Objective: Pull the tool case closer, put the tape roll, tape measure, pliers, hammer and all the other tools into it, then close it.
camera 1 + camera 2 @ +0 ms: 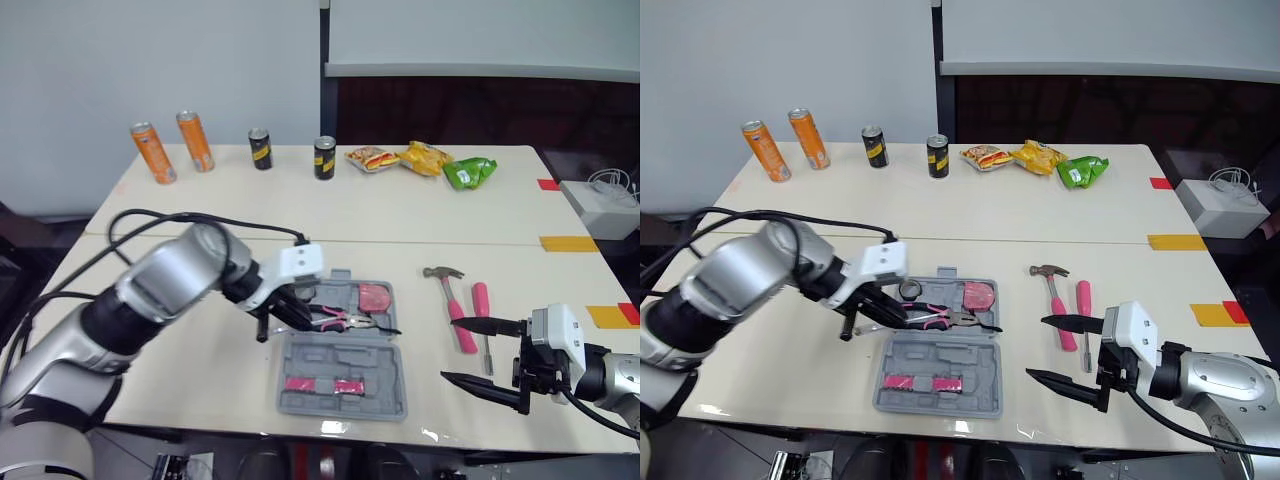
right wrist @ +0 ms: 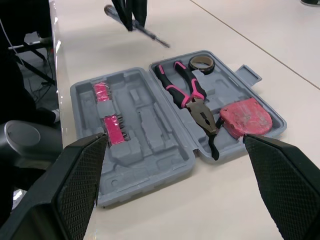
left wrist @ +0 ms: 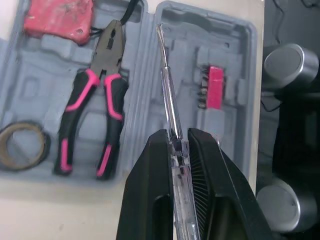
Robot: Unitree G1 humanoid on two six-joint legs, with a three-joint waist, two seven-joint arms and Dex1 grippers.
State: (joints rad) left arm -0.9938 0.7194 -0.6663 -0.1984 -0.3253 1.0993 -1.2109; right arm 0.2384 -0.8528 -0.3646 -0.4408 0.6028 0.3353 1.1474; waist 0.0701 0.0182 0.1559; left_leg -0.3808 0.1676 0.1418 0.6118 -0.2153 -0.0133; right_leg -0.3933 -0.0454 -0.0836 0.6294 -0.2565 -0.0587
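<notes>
The tool case [image 1: 385, 395] lies open near the front edge of the table [image 1: 400, 220], with the pliers [image 1: 345, 320], tape roll [image 3: 22, 145] and tape measure [image 1: 374, 296] already in its far half. The left claw [image 3: 177, 137] hangs over it, pinched on a clear-handled screwdriver [image 3: 170, 110]. The hammer [image 1: 458, 315] and a pink screwdriver [image 1: 482, 305] lie on the table to the case's right, by the right claw [image 1: 450, 350], which is spread wide and empty. Closing comes last.

No text, brand or number is showing clearly enough to be read. The orange cans [image 1: 153, 152], the black cans [image 1: 260, 148] and the snack bags [image 1: 424, 157] are carrying print that cannot be made out, and nothing legible is appearing on the tool case [image 1: 345, 385].
</notes>
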